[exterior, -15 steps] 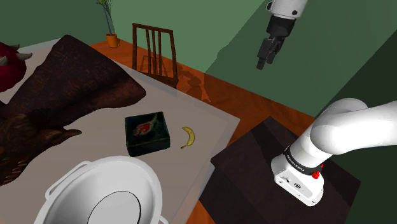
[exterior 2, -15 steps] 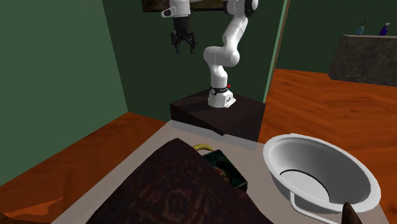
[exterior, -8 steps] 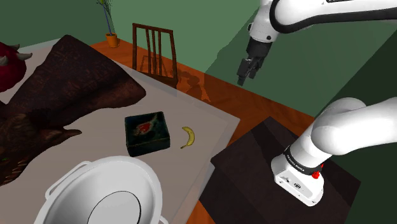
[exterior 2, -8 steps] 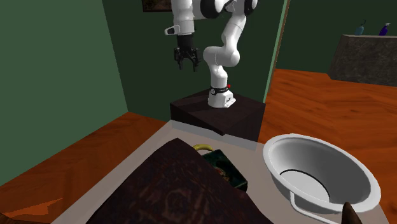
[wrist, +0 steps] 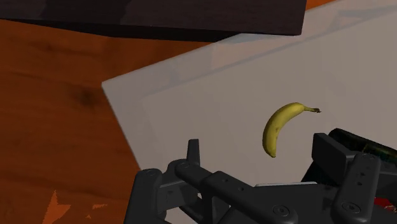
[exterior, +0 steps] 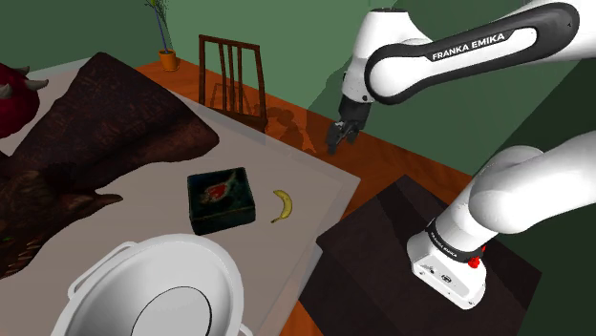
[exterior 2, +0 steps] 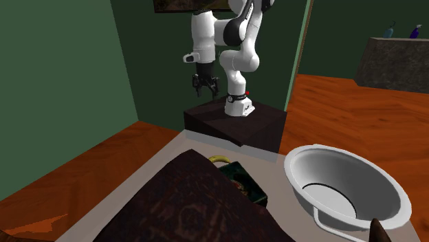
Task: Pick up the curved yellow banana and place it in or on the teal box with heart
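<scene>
We see the all-black two-finger pincer (exterior: 339,138) hanging in the air at the end of the white arm, above the far edge of the pale grey desk (exterior: 310,177) and well apart from everything on it. It is released: in the wrist view its two fingers stand wide apart with nothing between them but the desk surface (wrist: 216,95), and in the second exterior view the pincer (exterior 2: 205,86) also shows a gap.

The curved yellow banana (exterior: 281,205) lies flat on the desk, just beside the dark teal square box (exterior: 221,200) with a red mark on its lid, on the shoulder view's right of it and not touching it. In the wrist view the banana (wrist: 280,127) lies beyond the pincer (wrist: 259,151), nearer the finger that hides part of the box (wrist: 362,143).

A large white bowl with handles (exterior: 119,253) sits near the box, toward the camera. A dark brown crumpled cloth (exterior: 105,124) covers the desk's far side; in the second exterior view it (exterior 2: 185,206) hides most of the banana (exterior 2: 218,158). A dark wooden chair (exterior: 232,76) stands against the desk, on the orange wooden floor (exterior: 401,162).
</scene>
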You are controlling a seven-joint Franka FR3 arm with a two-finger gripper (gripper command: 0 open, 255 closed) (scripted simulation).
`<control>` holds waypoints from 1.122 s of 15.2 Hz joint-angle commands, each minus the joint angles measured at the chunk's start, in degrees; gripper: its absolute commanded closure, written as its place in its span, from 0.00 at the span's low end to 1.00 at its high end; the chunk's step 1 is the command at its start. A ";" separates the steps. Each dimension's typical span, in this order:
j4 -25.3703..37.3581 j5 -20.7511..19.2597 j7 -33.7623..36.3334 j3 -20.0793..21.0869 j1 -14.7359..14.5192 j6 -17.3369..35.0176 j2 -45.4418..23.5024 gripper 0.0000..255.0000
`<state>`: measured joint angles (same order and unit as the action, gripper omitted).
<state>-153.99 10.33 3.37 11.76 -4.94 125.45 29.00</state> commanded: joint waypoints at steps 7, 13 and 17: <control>0.80 -1.78 8.78 6.86 0.13 19.55 -18.10 0.00; 5.89 -14.24 22.35 9.20 0.75 31.18 -34.36 0.00; 11.45 -25.41 33.32 4.71 -3.84 36.09 -44.92 0.00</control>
<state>-143.97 -12.26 33.89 17.78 -7.47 160.28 -13.28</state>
